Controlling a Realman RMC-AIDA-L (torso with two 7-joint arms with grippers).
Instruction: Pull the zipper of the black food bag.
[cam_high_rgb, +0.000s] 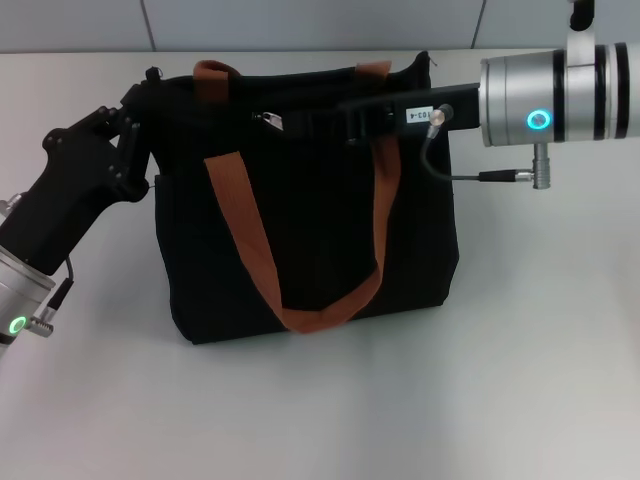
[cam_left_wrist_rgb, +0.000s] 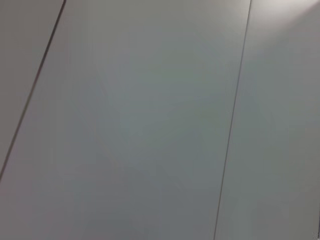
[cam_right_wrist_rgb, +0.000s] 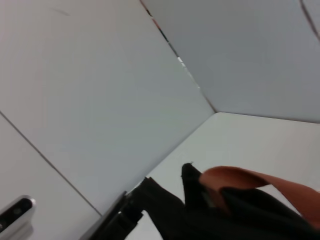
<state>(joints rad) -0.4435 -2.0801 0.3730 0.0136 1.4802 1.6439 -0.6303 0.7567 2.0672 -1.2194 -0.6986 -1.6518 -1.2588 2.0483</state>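
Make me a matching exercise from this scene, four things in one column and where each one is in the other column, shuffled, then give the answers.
Things:
1. zipper
2. left gripper
3. right gripper
4. front handle

Places:
A. hanging in a loop down the face of the black food bag
B. at the bag's upper left corner
C. on the zip line along the top edge, left of centre
D. reaching over the top edge from the right

Pairs: 1-C, 2-B, 3-D, 4-A
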